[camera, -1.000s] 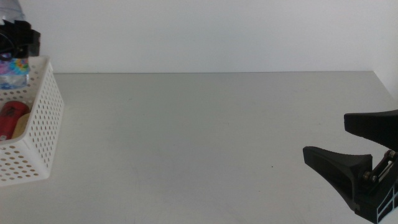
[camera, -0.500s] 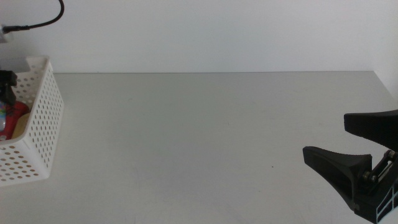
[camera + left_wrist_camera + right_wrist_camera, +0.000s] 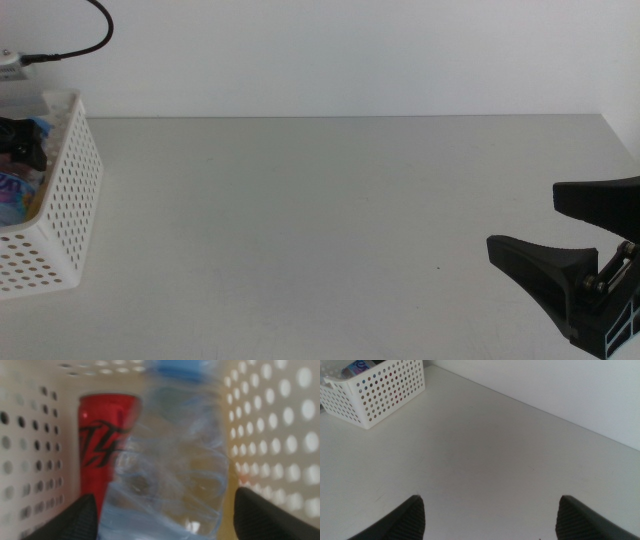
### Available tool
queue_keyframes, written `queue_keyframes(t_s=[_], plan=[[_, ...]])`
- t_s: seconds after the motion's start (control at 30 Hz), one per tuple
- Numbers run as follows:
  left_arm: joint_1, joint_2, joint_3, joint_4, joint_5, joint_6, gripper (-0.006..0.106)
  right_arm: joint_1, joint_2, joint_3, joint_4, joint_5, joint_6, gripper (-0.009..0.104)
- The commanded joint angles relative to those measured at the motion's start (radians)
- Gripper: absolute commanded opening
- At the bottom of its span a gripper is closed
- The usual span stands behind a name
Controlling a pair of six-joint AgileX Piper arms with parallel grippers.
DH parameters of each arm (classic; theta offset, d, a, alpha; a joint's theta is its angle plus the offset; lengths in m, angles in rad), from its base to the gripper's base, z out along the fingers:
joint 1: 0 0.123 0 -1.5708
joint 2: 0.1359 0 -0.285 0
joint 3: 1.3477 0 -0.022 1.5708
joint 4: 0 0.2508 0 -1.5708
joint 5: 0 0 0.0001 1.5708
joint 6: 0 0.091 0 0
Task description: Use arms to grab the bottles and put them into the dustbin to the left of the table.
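Change: since a second ago, the left hand [image 3: 22, 143] has sunk from above the dustbin's rim down into the dustbin [image 3: 70, 210]; half a second ago the red can showed there in the middle view, and now a pale blue-labelled bottle covers that spot. The right hand has not shifted.
Left hand: in the middle view only a dark piece of it shows at the far left edge, inside the dustbin. In its own wrist view the two dark jaws stand wide apart on either side of the water bottle [image 3: 170, 470]; whether they touch it I cannot tell, as the picture is blurred.
Water bottle: clear, blue cap [image 3: 179, 367], inside the dustbin and close before the left wrist camera.
Red can: the slim red can [image 3: 102, 435] lies in the dustbin just beside the water bottle, against a perforated wall.
Yellow bottle: not clearly made out; a yellowish tint shows behind the water bottle.
Dustbin: white, perforated, on the tabletop [image 3: 330, 220] at its left edge.
Right hand: the right hand [image 3: 575, 235] waits at the lower right of the middle view, jaws wide and holding nothing, over bare tabletop, well apart from the dustbin.
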State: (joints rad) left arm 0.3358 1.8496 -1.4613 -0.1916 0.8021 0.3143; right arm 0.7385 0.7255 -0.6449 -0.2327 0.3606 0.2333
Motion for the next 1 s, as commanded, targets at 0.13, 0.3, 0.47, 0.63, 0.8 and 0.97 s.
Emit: queue_keyframes(t_s=[0.13, 0.3, 0.47, 0.63, 0.8, 0.97], plan=[[-0.003, -0.07, -0.036, -0.122, -0.015, -0.001, 0.094, -0.001, -0.003, -0.023, -0.017, -0.061, -0.013, 0.067], [-0.003, -0.134, -0.036, -0.114, 0.041, -0.001, 0.094, -0.001, -0.003, -0.023, -0.017, -0.061, -0.013, 0.067], [-0.05, -0.252, -0.024, -0.044, 0.023, -0.001, 0.094, -0.001, -0.003, -0.023, -0.017, -0.061, -0.013, 0.067], [-0.165, -0.457, 0.127, 0.045, -0.143, -0.03, 0.094, -0.001, -0.003, -0.023, -0.017, -0.061, -0.013, 0.067], [-0.292, -0.696, 0.434, 0.126, -0.448, -0.218, 0.094, -0.001, -0.003, -0.023, -0.017, -0.061, -0.013, 0.067], [-0.39, -0.919, 0.677, 0.32, -0.672, -0.394, 0.094, -0.001, -0.003, -0.023, -0.018, -0.061, -0.013, 0.067]])
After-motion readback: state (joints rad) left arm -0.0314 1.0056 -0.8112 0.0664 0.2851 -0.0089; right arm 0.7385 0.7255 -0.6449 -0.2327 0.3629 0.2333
